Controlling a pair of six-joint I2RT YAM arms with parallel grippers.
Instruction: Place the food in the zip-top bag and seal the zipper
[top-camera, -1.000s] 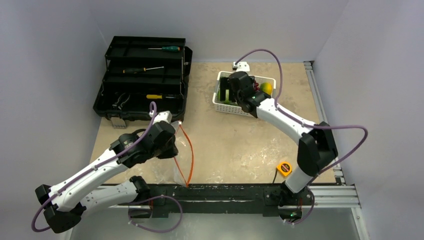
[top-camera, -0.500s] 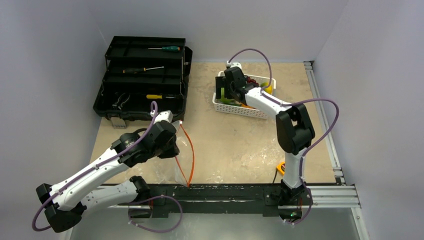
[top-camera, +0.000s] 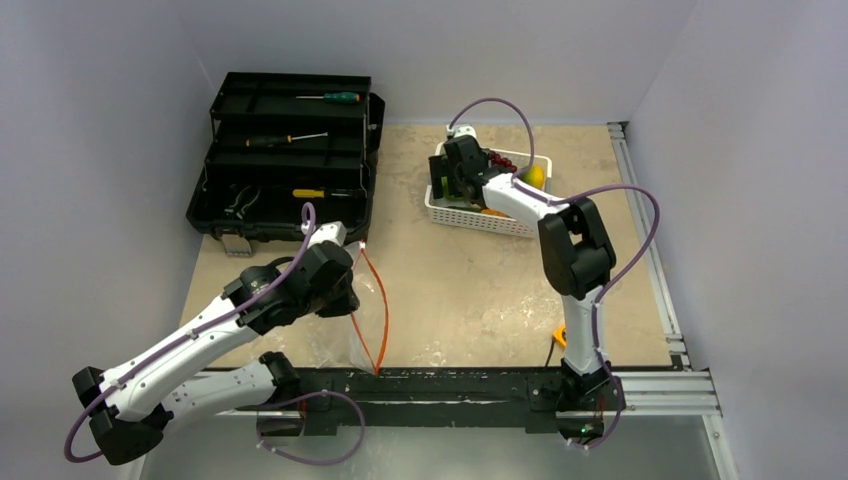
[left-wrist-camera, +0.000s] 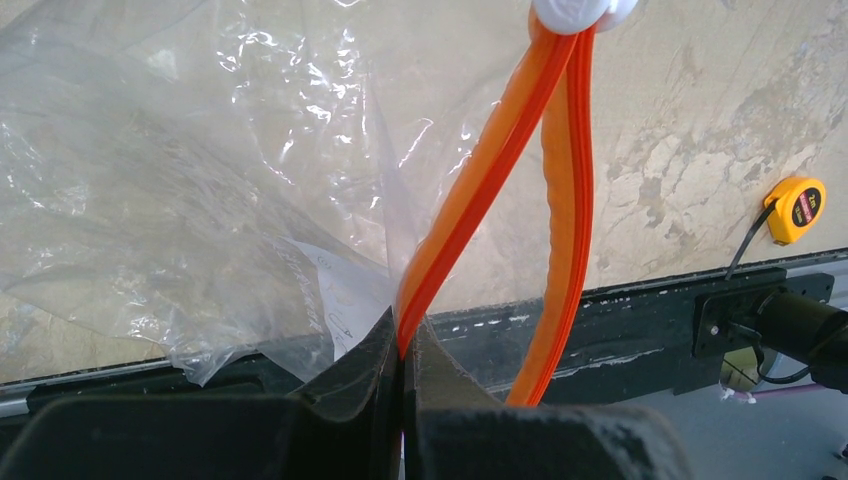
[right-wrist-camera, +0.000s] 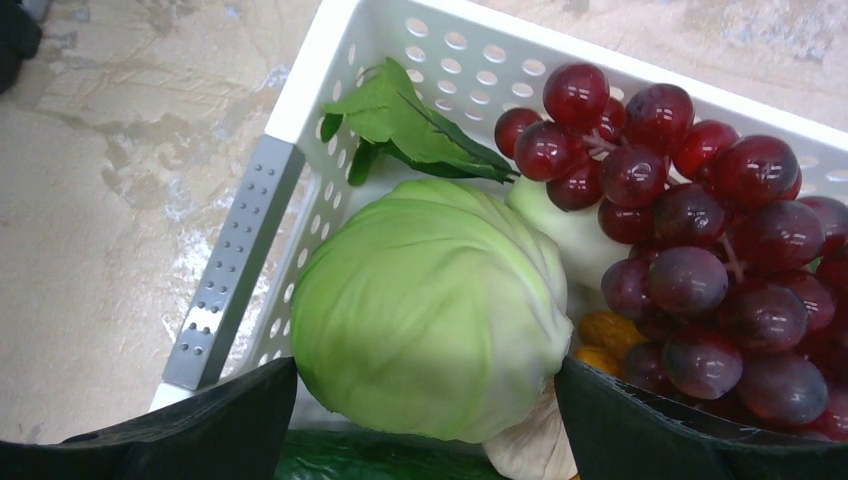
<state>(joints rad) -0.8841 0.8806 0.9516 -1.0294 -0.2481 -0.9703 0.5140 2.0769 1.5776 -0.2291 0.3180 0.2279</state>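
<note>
My left gripper (left-wrist-camera: 405, 345) is shut on the orange-red zipper (left-wrist-camera: 480, 190) of the clear zip-top bag (left-wrist-camera: 180, 180), holding one side of the mouth up. The other side bows away, and the white slider (left-wrist-camera: 580, 10) sits at the far end. In the top view the left gripper (top-camera: 345, 300) is near the table's front edge. My right gripper (right-wrist-camera: 430, 425) is open, its fingers on either side of the green cabbage (right-wrist-camera: 430, 300) in the white basket (right-wrist-camera: 300, 100). Dark purple grapes (right-wrist-camera: 690, 230), orange pieces (right-wrist-camera: 600, 330) and a green cucumber (right-wrist-camera: 380, 455) lie beside it. The yellow lemon (top-camera: 533, 176) shows in the top view.
An open black toolbox (top-camera: 285, 160) with screwdrivers stands at the back left. A yellow tape measure (left-wrist-camera: 797, 208) lies by the black front rail (top-camera: 450, 385). The basket (top-camera: 440, 205) sits at the back, right of centre.
My right gripper has moved left over the basket's left end and lowered around the cabbage, its elbow folding up. The left arm and bag have not moved.
</note>
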